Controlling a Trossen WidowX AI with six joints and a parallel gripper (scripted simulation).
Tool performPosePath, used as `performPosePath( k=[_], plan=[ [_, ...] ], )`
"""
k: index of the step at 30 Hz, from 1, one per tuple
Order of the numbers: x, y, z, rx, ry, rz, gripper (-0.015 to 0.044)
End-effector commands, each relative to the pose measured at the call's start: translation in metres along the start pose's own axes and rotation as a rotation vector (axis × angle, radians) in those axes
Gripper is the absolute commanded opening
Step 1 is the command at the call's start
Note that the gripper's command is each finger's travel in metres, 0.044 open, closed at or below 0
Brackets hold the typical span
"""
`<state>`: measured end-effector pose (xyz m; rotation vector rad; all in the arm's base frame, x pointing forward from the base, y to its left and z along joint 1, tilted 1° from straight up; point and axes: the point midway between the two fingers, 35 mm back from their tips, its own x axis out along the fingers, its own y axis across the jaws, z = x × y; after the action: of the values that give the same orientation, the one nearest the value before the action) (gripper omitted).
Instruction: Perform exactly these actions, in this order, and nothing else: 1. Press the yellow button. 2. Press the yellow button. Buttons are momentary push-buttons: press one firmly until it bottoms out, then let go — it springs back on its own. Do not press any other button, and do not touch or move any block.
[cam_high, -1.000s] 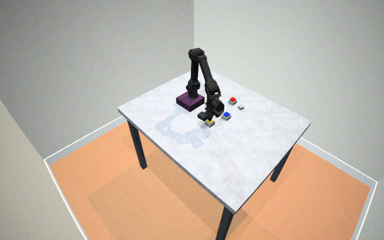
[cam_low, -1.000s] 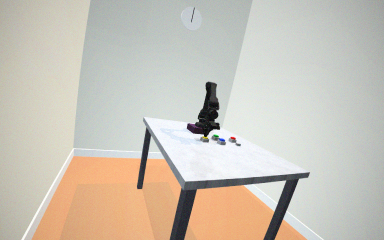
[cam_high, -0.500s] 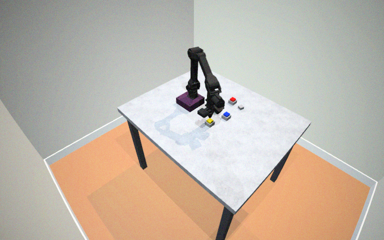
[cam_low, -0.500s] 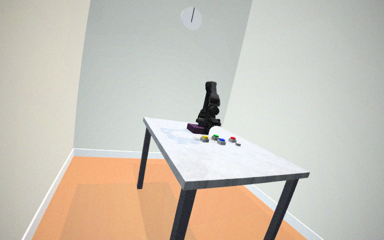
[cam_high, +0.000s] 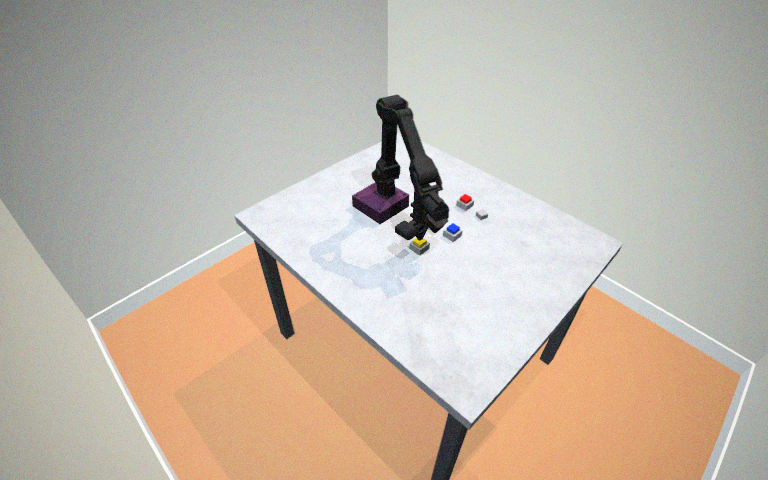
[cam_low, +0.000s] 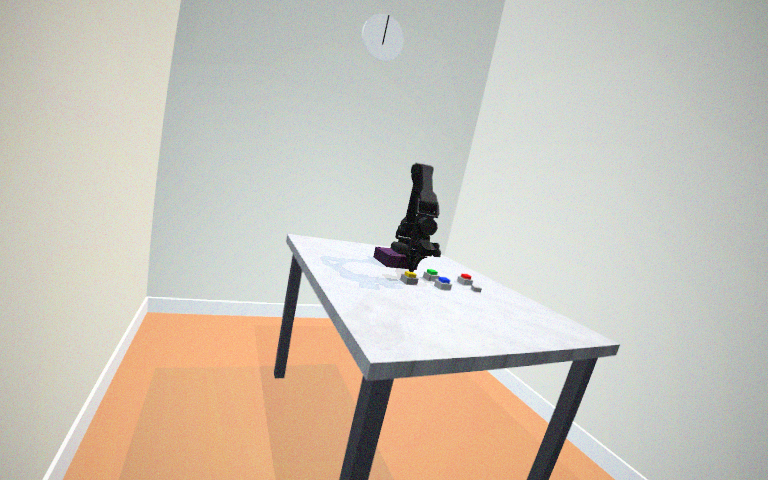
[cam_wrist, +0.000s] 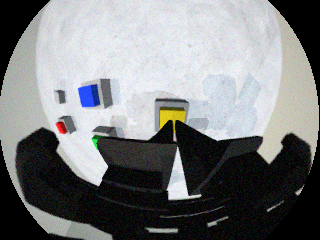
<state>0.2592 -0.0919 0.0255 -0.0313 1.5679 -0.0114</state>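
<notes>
The yellow button (cam_high: 419, 243) (cam_low: 410, 274) (cam_wrist: 171, 114) sits on a grey base on the table. My gripper (cam_high: 419, 237) (cam_low: 411, 269) (cam_wrist: 173, 123) is shut and empty, pointing down. Its fingertips are at the rear part of the yellow cap, touching it or just above it; the views do not show which. In the wrist view the tips cover the near edge of the cap.
The blue button (cam_high: 453, 229) (cam_low: 444, 280) (cam_wrist: 89, 95) is beside the yellow one. The green button (cam_low: 432, 272) (cam_wrist: 96, 142) is hidden behind the arm in the top view. Farther off are the red button (cam_high: 465, 199) (cam_low: 465, 276) (cam_wrist: 61, 127) and a small grey block (cam_high: 481, 214) (cam_low: 476, 289) (cam_wrist: 60, 96).
</notes>
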Motion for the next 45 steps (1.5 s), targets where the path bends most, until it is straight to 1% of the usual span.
performPosePath(
  k=[1, 26, 27, 30, 35, 38, 42, 45],
  plan=[
    [0.008, 0.001, -0.001, 0.004, 0.002, 0.004, 0.0020],
    [0.011, 0.001, -0.001, 0.004, 0.002, 0.004, 0.0020],
    [0.008, 0.000, 0.000, 0.001, 0.001, 0.001, 0.0020],
    [-0.019, 0.001, -0.001, 0.004, 0.002, 0.004, 0.0020],
    [-0.022, 0.001, -0.001, 0.004, 0.002, 0.004, 0.0020],
    [-0.026, 0.019, 0.009, -0.007, -0.005, 0.007, 0.0099],
    [-0.037, 0.074, 0.029, -0.038, -0.021, 0.018, 0.0204],
    [-0.045, 0.116, 0.036, -0.055, -0.028, 0.027, 0.0283]
  ],
)
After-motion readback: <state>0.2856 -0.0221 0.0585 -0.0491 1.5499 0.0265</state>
